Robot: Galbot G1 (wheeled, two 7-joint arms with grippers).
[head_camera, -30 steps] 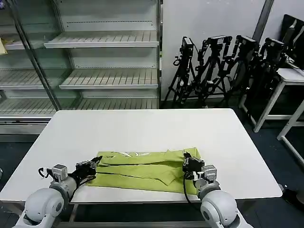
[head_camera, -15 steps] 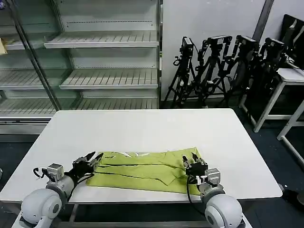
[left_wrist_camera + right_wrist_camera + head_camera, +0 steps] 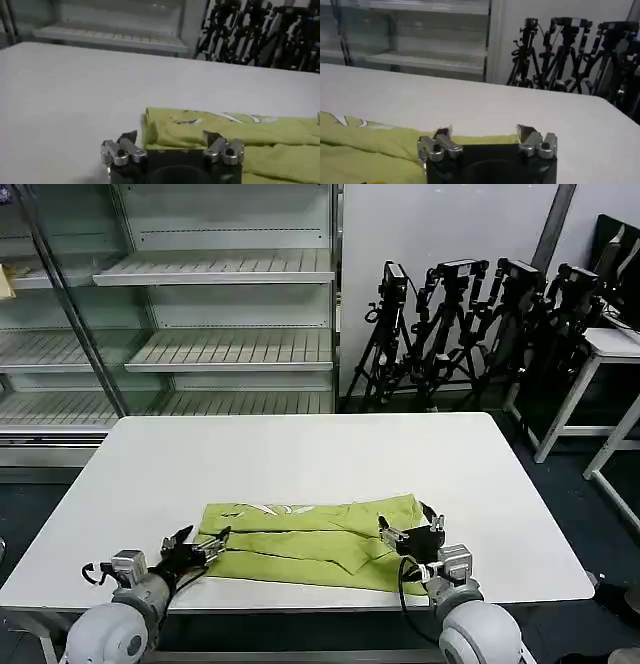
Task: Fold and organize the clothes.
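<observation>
The clothes [image 3: 315, 536], a lime T-shirt already folded into a long narrow band, lie on the near half of the white counter [image 3: 300, 454], close to its near edge. The band's long axis runs left to right, so each short end faces one arm. The left gripper [image 3: 197, 542] sits at the near-left end of the band with its fingers spread apart, holding nothing; in the left wrist view the folded left edge of the shirt [image 3: 200, 131] lies just ahead of the left gripper [image 3: 170, 137], between the two open fingers' line of travel and slightly toward the far side. The right gripper [image 3: 405, 533] is at the right end, its fingers likewise apart and empty; in the right wrist view the cloth [image 3: 375, 150] spreads toward the left of the scene from the right gripper [image 3: 482, 132], reaching up to it. Both arms are about equally close to their own ends. Since the band lies crosswise between them, a next fold would likely bring one short end over toward the other, and each gripper would need to reach forward and slightly inward to catch its edge.
</observation>
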